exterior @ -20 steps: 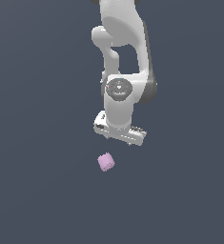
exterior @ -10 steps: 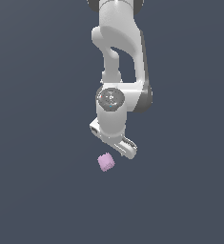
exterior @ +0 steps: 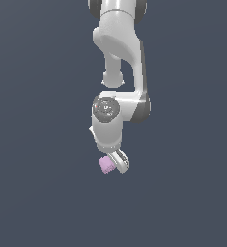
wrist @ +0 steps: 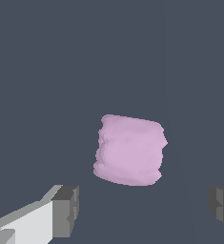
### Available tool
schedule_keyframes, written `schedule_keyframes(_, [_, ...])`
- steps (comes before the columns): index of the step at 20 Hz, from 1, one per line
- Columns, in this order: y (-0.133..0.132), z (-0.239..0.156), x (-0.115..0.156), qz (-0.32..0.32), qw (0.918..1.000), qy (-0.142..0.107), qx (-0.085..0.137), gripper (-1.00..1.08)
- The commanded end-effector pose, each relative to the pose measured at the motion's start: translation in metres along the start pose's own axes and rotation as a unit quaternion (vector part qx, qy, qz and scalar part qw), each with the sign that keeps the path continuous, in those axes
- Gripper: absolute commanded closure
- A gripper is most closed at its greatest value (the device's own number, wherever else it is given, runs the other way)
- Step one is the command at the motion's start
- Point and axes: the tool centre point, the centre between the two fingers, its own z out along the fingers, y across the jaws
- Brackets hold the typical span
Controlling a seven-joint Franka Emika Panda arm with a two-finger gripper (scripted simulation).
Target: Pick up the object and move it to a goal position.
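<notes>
The object is a small pale pink, bumpy-edged block [exterior: 106, 164] on the dark grey floor, right below the white arm's hand in the exterior view. In the wrist view the block [wrist: 129, 150] fills the middle of the picture. My gripper [wrist: 144, 208] is open, with one grey fingertip [wrist: 66, 211] and the other [wrist: 222, 207] standing wide apart on either side, and the block lies just beyond the gap between them. In the exterior view the gripper [exterior: 116, 163] hangs right at the block, its fingers partly hidden by the hand.
The white Panda arm [exterior: 120, 62] rises from the hand toward the top of the exterior view. The dark grey floor [exterior: 37, 193] surrounds the block; nothing else shows.
The hand has turned, swung toward the exterior view's left and come down, so that it now stands right over the block. The block has not moved.
</notes>
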Motion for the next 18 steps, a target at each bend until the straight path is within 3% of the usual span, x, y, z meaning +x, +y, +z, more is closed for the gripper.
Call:
schedule_keyframes(1, [-0.001, 0.002, 0.006, 0.027, 0.9996, 0.003, 0.0, -0.92])
schedule_keyframes(9, [-0.003, 0.007, 0.016, 0.074, 0.9972, 0.008, 0.001, -0.92])
schedule_keyframes(18, [-0.003, 0.014, 0.017, 0.078, 0.9969, 0.008, 0.001, -0.92])
